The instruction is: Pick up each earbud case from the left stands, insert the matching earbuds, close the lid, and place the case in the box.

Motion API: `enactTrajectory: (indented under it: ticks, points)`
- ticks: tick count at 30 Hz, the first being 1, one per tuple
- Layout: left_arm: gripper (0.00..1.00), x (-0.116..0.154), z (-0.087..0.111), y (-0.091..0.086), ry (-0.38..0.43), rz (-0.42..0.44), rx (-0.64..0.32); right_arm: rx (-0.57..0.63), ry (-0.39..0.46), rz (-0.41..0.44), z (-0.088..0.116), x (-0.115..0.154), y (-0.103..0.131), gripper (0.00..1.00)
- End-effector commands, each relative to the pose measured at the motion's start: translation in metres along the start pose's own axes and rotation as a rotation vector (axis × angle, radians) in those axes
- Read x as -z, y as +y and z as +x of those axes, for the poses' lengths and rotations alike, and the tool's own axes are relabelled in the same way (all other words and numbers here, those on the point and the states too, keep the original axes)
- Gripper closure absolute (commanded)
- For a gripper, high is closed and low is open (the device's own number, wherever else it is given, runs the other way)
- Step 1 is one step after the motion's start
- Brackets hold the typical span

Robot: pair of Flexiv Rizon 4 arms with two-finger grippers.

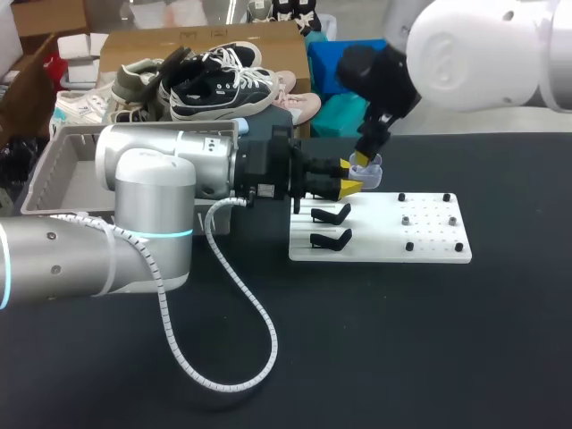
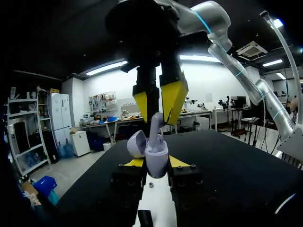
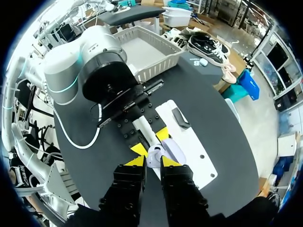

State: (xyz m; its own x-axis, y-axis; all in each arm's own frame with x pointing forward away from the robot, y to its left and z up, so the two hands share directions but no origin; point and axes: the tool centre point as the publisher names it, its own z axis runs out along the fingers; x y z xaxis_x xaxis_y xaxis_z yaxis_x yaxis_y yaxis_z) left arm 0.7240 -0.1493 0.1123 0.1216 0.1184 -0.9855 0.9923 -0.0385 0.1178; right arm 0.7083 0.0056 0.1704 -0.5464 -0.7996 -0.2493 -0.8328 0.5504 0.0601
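The black table (image 1: pixel 375 357) fills the head view. My left arm (image 1: pixel 134 206) comes in from 9 o'clock and lies low across it, with a white coiled cable (image 1: pixel 234 295) looping off it toward 6 o'clock. My right arm (image 1: pixel 483 45) comes down from 1 o'clock. A grey basket (image 1: pixel 45 174) sits at 10 o'clock, behind the left arm. A white board (image 1: pixel 393 241) lies just off the table's middle toward 3 o'clock, and two black stands (image 1: pixel 331 214) sit near its 9 o'clock edge. The left gripper (image 1: pixel 347 177) points toward 3 o'clock over the board's 12 o'clock edge. It is clenched on the lavender case (image 2: pixel 156 156), one yellow tip pressed to each side. The case stands upright between the tips, and its lid (image 2: pixel 136 143) is swung open to one side. The right gripper (image 2: pixel 158 101) hangs straight over the case, at 12 o'clock from it in the head view. Its tips point down and pinch the stem of a pale earbud (image 2: pixel 155 124). The earbud's lower end is at the case's open mouth, directly under the right fingers and above the left ones. Whether it is fully seated cannot be told.
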Motion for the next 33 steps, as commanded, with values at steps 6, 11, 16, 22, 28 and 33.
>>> enactTrajectory:
  ticks: [6, 11, 16, 22, 28, 33]
  points:
    - [1.00, -0.0003, 0.0007, -0.0003, -0.002, -0.003, -0.002, -0.004, 0.007, 0.000, 0.0004, -0.0040, -0.0022, 1.00]
    - [1.00, -0.0003, 0.0007, -0.0003, -0.002, -0.003, -0.002, -0.008, 0.006, -0.001, 0.0011, -0.0051, -0.0034, 1.00]
    - [1.00, -0.0003, 0.0007, -0.0003, -0.002, -0.003, -0.002, -0.013, 0.010, 0.002, 0.0002, -0.0088, -0.0045, 1.00]
    - [1.00, -0.0003, 0.0007, -0.0003, -0.002, -0.003, -0.002, -0.013, 0.013, 0.003, -0.0016, -0.0095, -0.0040, 1.00]
    - [1.00, -0.0003, 0.0007, -0.0003, -0.002, -0.003, -0.002, -0.016, 0.019, 0.008, -0.0023, -0.0118, -0.0036, 1.00]
    - [1.00, -0.0003, 0.0007, -0.0003, -0.002, -0.003, -0.002, -0.018, 0.022, 0.013, -0.0018, -0.0126, -0.0041, 1.00]
